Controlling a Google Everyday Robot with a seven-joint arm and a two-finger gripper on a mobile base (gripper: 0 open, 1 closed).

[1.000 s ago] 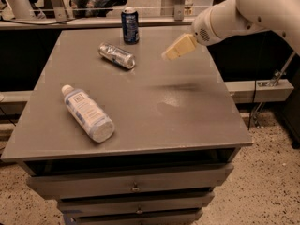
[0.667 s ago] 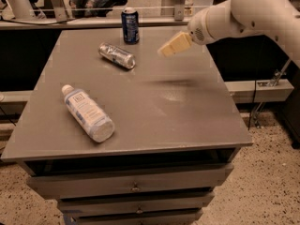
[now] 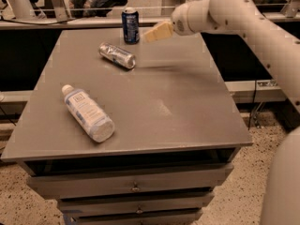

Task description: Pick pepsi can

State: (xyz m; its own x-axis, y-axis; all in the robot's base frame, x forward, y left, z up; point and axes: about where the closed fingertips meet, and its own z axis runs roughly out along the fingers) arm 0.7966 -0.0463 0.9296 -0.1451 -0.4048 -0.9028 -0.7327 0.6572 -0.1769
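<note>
Obs. 1: My gripper hangs over the far edge of the grey table, a little right of centre in the view. It sits at the end of my white arm, which comes in from the right. The gripper shows only as a pale tan wedge pointing left. I cannot tell whether it is spread or closed.

Obs. 2: The pepsi can stands upright at the table's far edge, dark blue with a silver top rim. It is just left of my gripper, near but apart, with a thin strip of table and background between the wedge's tip and the can's side. In the view the tip sits level with the can's lower half. Whether it is nearer or farther than the can, I cannot tell.

Obs. 3: 1 crinkled silver can lies on its side, nearer the camera than the pepsi can and slightly left of it, not touching it.

Obs. 4: 1 clear plastic bottle with a white cap lies on its side at the near left, well apart from both cans and from my gripper.

Obs. 5: Below the tabletop, 3 drawer fronts with small knobs are in view.
</note>
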